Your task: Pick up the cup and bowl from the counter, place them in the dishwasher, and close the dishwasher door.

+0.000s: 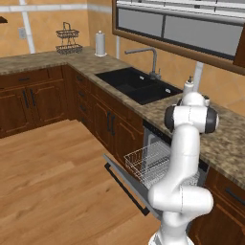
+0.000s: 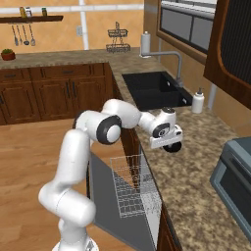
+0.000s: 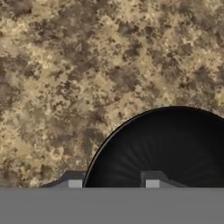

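Observation:
The black bowl [image 3: 166, 148] lies on the speckled granite counter [image 3: 65, 78], at the lower right of the hand view. My gripper [image 3: 113, 183] is low over it and straddles its rim, one fingertip [image 3: 74, 182] outside the bowl and the other inside it. The jaws still stand apart. In the right base view the gripper [image 2: 171, 145] hangs over the counter [image 2: 196, 196], on the near side of the sink. The dishwasher door [image 1: 127, 184] is folded down and the white wire rack [image 1: 148, 165] is pulled out over it; door [image 2: 105, 196] and rack [image 2: 132, 188] also appear from the right. The cup is out of view.
A black sink [image 2: 154, 90] with a faucet [image 2: 174, 61] is set in the counter beyond the gripper. A white soap bottle [image 2: 198, 102] stands by the wall. A grey toaster oven [image 2: 235, 171] sits at the right. Wooden floor [image 1: 52, 177] spreads left of the open door.

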### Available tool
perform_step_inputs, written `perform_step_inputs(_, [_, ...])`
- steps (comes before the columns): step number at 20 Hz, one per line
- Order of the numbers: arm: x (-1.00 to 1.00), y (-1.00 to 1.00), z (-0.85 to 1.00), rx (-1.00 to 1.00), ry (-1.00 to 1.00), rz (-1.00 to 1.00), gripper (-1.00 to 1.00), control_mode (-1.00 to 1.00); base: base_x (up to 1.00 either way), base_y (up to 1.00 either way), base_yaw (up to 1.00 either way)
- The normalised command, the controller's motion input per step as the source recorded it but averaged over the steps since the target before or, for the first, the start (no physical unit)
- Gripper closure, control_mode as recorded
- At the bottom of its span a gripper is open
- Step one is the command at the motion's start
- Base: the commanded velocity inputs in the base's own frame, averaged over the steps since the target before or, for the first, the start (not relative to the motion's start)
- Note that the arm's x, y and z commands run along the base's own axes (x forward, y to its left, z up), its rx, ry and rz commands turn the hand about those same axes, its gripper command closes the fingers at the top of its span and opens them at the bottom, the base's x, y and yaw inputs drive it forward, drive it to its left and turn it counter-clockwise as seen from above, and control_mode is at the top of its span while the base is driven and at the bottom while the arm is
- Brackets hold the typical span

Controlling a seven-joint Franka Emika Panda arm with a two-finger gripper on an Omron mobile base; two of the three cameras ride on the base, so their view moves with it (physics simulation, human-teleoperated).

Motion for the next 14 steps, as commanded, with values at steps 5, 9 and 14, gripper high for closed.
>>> perform_step_inputs(5, [-0.93, 0.44, -0.07, -0.06, -0.12, 0.0, 1.0, -1.0, 0.0, 0.0, 0.0])
perform_step_inputs(9, [-1.0, 0.89, 0.1, -0.04, -0.08, 0.0, 1.0, -1.0, 0.0, 0.0, 0.0])
perform_step_inputs(14, [-0.86, 1.0, 0.19, -0.04, 0.01, 0.0, 1.0, -1.0, 0.0, 0.0, 0.0])
